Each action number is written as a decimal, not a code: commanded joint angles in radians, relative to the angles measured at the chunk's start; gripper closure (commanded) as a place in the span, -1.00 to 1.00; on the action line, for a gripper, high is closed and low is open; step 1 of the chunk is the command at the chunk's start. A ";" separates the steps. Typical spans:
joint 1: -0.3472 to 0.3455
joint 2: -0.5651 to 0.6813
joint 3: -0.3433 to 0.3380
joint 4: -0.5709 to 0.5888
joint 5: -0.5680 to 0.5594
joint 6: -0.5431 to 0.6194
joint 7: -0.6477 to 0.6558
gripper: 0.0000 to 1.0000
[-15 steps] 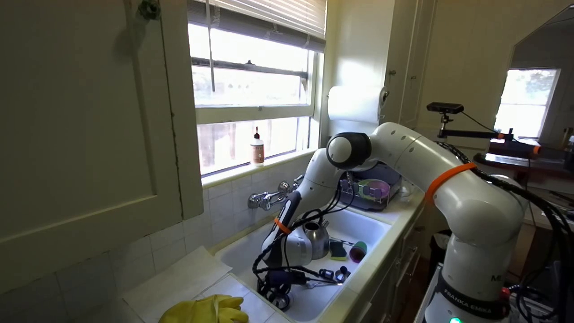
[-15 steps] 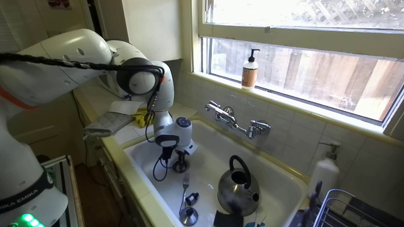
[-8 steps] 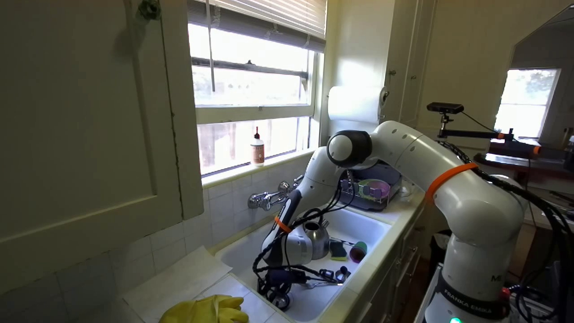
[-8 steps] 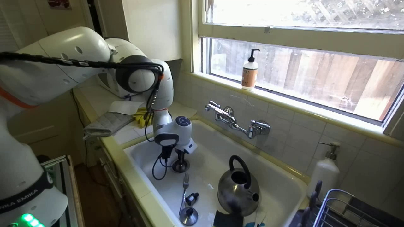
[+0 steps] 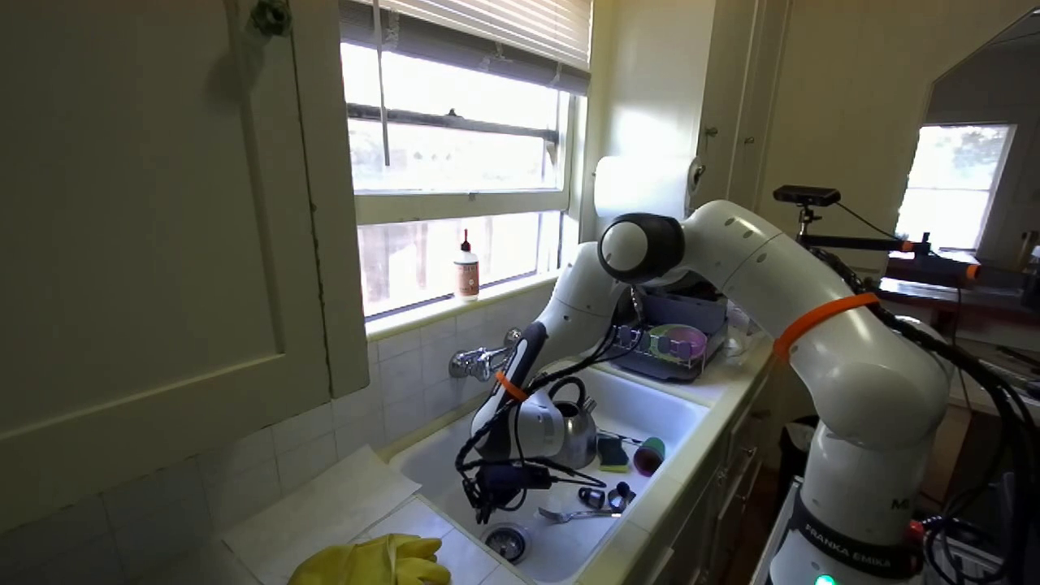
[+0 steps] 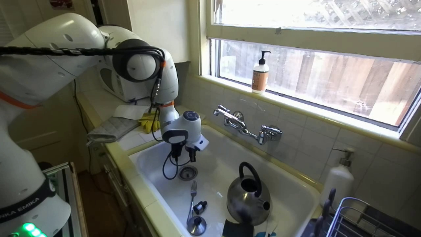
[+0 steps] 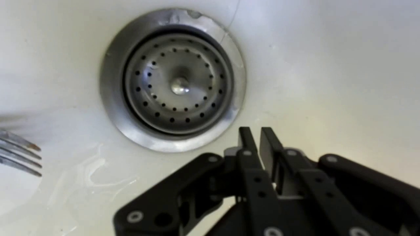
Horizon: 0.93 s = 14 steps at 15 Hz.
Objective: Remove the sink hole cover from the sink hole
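The sink hole cover (image 7: pixel 178 83) was seated in the sink hole (image 7: pixel 112 82), its knob (image 7: pixel 180 86) facing up, apart from the gripper (image 7: pixel 256 131). The gripper's two fingers (image 7: pixel 246 139) were parted by a narrow gap, through which the pale sink (image 6: pixel 219 162) could be seen; they were pointed downward above the sink floor, near the metal rim of the hole. The gripper was borne by the white arm (image 6: pixel 75 29), bent over the sink in both exterior views. A fork (image 6: pixel 192 196) was laid with its tines toward the hole, and a small dark object (image 6: pixel 200 207) and a small metal object (image 6: pixel 196 226) were placed near its handle. Farther off, a kettle (image 6: pixel 245 205) was stood upright, with a sponge (image 5: pixel 612 453) and a cup (image 5: pixel 649 457) tipped on its side seen near it. Behind the sink, a tap (image 6: pixel 233 120) was fixed to the tiled wall (image 6: pixel 302 144). On the worktop (image 5: pixel 459 559), yellow gloves (image 5: pixel 370 561) were laid at one end of the sink and a dish rack (image 5: pixel 654 366) was set at the other.
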 commanded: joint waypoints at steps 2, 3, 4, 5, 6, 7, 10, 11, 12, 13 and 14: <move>0.044 -0.067 -0.048 -0.048 -0.025 -0.012 0.038 0.93; 0.047 -0.068 -0.051 -0.047 -0.028 -0.020 0.035 0.93; 0.054 -0.071 -0.059 -0.047 -0.030 -0.033 0.037 0.90; 0.054 -0.072 -0.061 -0.045 -0.033 -0.055 0.035 0.25; 0.059 -0.068 -0.070 -0.041 -0.037 -0.076 0.035 0.33; 0.058 -0.062 -0.072 -0.034 -0.042 -0.096 0.031 0.32; 0.058 -0.036 -0.076 -0.009 -0.062 -0.151 0.011 -0.08; 0.058 -0.031 -0.077 -0.004 -0.071 -0.167 0.004 -0.21; 0.058 -0.023 -0.077 0.001 -0.079 -0.176 0.000 -0.39; 0.059 -0.016 -0.079 0.007 -0.088 -0.182 -0.005 -0.52; 0.059 -0.009 -0.078 0.012 -0.095 -0.186 -0.009 -0.66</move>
